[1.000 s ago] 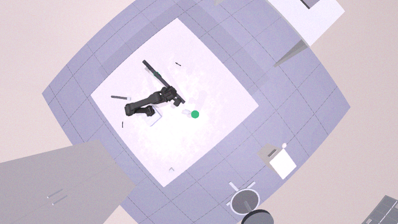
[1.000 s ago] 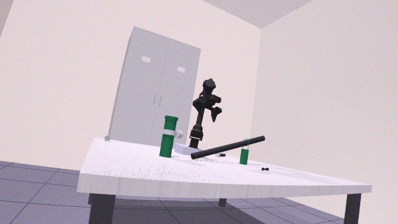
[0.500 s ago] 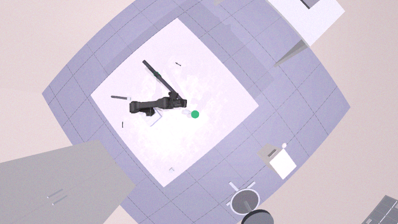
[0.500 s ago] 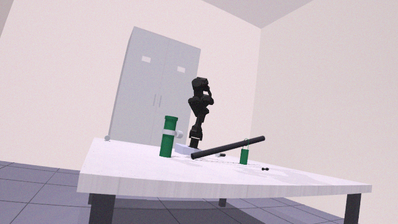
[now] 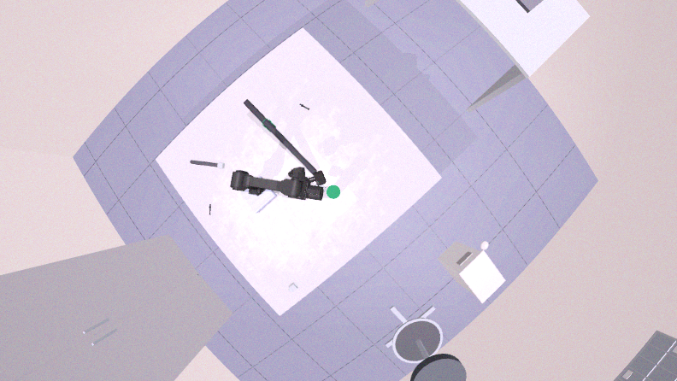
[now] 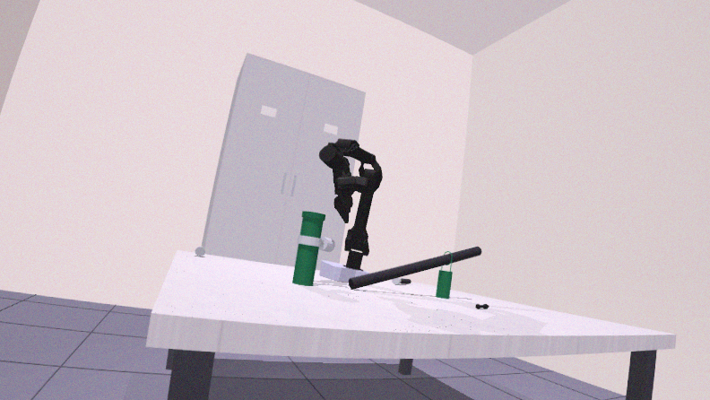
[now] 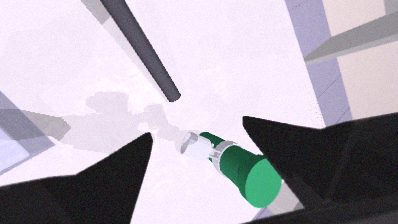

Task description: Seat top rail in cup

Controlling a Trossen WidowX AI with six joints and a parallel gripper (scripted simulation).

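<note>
The dark top rail [image 5: 284,139] [image 6: 414,267] [image 7: 140,47] passes through the green loop cap on the small green post [image 6: 443,283] and slants down to the table. Its cut end [image 6: 354,283] [image 7: 172,95] lies free, apart from the cup. The big green post [image 5: 333,191] [image 6: 307,250] [image 7: 248,174] carries a white brace band [image 6: 308,241] [image 7: 220,150] high up, with the white rail-end cup [image 6: 327,243] [image 7: 192,144] hanging on it. My gripper [image 6: 343,214] [image 7: 198,128] is open and empty, hanging above the cup and touching nothing.
The white table [image 5: 331,260] [image 6: 248,317] also holds a grey rod with a white tip [image 5: 207,163], small dark bolts [image 5: 304,107] [image 5: 209,208] [image 6: 480,306] and the arm's white base block [image 6: 336,270]. A grey cabinet [image 6: 282,173] stands behind.
</note>
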